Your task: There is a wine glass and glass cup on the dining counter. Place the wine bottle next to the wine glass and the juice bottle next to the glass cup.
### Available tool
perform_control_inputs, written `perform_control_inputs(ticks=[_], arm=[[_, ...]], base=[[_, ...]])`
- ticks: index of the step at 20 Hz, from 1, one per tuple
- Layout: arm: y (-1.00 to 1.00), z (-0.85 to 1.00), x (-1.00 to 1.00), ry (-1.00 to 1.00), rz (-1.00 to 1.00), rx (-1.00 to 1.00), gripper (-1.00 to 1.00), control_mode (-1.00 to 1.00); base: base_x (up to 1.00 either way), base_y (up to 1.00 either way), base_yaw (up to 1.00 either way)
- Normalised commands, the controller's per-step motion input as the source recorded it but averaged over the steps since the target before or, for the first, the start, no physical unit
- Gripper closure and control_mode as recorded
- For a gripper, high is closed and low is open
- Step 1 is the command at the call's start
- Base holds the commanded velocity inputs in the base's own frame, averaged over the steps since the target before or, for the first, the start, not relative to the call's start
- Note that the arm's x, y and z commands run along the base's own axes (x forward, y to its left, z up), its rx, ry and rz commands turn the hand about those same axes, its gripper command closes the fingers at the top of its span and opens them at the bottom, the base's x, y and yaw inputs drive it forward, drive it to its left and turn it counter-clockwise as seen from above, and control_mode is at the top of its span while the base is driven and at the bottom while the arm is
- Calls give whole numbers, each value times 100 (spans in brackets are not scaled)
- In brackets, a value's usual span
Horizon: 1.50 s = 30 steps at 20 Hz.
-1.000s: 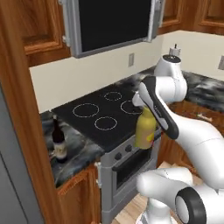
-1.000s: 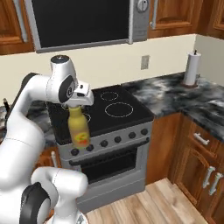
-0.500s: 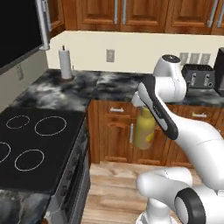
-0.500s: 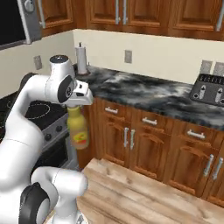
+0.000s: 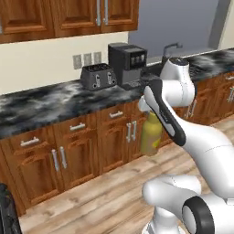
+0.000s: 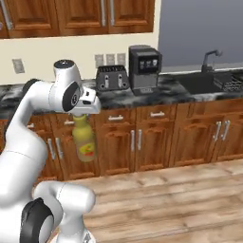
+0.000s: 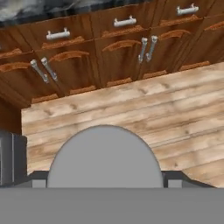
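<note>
The juice bottle (image 5: 151, 135), mustard yellow with a red-and-yellow label, hangs upright in the air in front of the lower cabinets. My gripper (image 5: 148, 109) is shut on its top, fingers on either side of the neck. From the right base view the juice bottle (image 6: 84, 141) hangs below the gripper (image 6: 81, 114), well above the floor. In the hand view the bottle's wide cap (image 7: 105, 157) rises as a grey dome between the fingertips (image 7: 37, 177), with wooden floor beneath.
A kitchen counter (image 5: 41, 107) with a marbled top runs along the wall over brown cabinets (image 5: 68, 151). On it stand a toaster (image 5: 97, 77) and a black coffee machine (image 5: 128, 64). A sink with a faucet (image 6: 211, 59) lies to the right. Wooden floor (image 6: 180, 199) stretches ahead.
The whole picture has swung: the stove and microwave have left the views, and the toaster, coffee machine and sink have come in. The bottle stays held the same way.
</note>
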Motion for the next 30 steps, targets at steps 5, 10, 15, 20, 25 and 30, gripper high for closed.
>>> perform_control_inputs(ticks=[5, 10, 15, 20, 25, 30], arm=[[0, 0, 0, 0, 0, 0, 100, 100], [0, 0, 0, 0, 0, 0, 100, 100], [0, 0, 0, 0, 0, 0, 100, 100], [0, 0, 0, 0, 0, 0, 100, 100], [0, 0, 0, 0, 0, 0, 100, 100], [0, 0, 0, 0, 0, 0, 100, 100]], base=[[0, 0, -100], [0, 0, -100], [0, 0, -100], [3, 0, -95], [6, 0, -26], [21, -4, -3]])
